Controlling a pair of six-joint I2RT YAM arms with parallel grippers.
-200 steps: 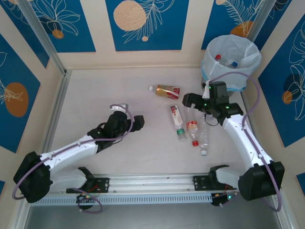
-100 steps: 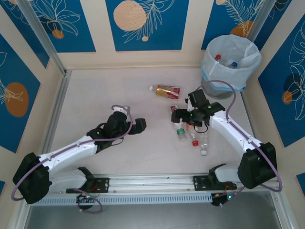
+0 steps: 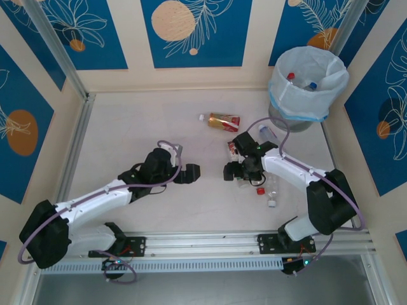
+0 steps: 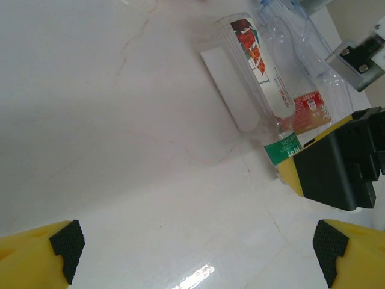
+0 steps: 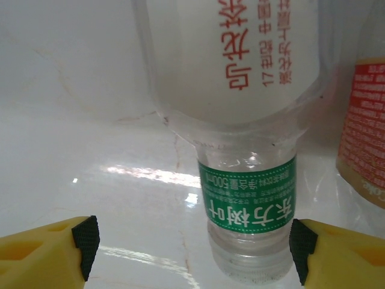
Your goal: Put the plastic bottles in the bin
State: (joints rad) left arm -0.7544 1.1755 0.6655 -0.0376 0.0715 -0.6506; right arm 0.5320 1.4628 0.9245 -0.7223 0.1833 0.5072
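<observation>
Swung down from the bin [image 3: 294, 105], my right pincer [image 5: 194, 241] gapes wide, empty, framing the green-banded bottle [image 5: 248, 201]: light, slick, crushable, I'd judge, so take its stiffer neck.

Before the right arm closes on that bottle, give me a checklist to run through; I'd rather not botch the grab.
1. Right gripper open: ok, fingertips wide apart.
2. Green-banded bottle between the fingertips: ok, though nearer one of them.
3. Red-labelled bottle clear of the grasp: cannot tell; it lies close beside.
4. Left gripper out of the way: ok, open and apart from the right one in the top view.
5. Bin ready: ok, mouth open, not full.
</observation>
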